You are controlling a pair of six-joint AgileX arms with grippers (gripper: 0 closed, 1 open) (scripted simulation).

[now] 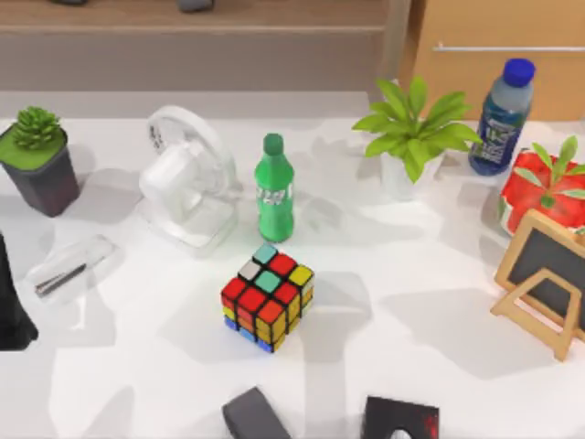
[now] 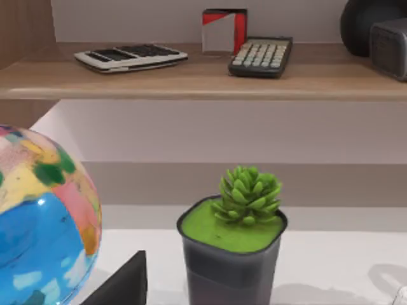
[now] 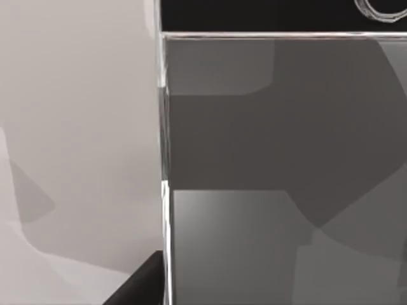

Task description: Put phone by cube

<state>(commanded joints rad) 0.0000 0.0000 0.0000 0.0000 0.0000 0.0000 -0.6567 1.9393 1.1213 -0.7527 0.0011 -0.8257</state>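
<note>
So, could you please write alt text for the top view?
A cube sits mid-table, with a green bottle just behind it and a white fan to the bottle's left. Potted plants, a blue-capped bottle and a small chalkboard line the back and right.

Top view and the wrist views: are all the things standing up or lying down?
cube: resting on the table, untouched
green bottle: upright, capped
blue-capped bottle: upright, capped
phone: lying flat, screen up
easel: standing
right gripper: close over the phone
left gripper: parked at the table's left
</note>
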